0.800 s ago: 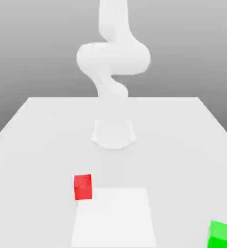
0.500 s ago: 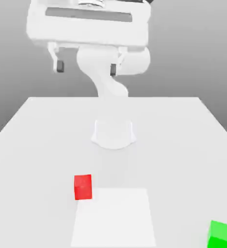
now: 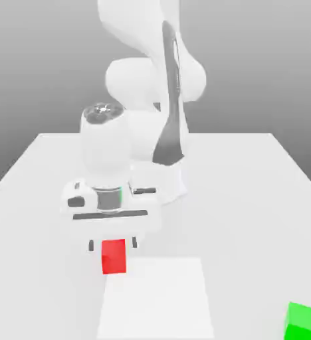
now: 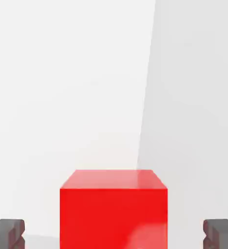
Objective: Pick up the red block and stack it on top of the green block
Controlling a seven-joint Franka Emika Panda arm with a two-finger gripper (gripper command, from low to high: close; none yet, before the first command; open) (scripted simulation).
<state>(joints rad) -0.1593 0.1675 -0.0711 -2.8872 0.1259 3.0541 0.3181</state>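
Two fingertips [image 4: 8,232] of tool [image 3: 111,244] spread wide, straddling red block [image 3: 113,256] on surface [image 3: 251,199], gaps both sides, nothing held; green block [image 3: 302,321] well apart.

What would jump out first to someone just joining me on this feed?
The red block on the white table, near the front and toward the exterior view's left, with the white arm bent down over it. The open claw sits right above it, a dark fingertip standing clear on each side of the block in the hand view. The green block sits alone at the front corner on the exterior view's right, far from both.
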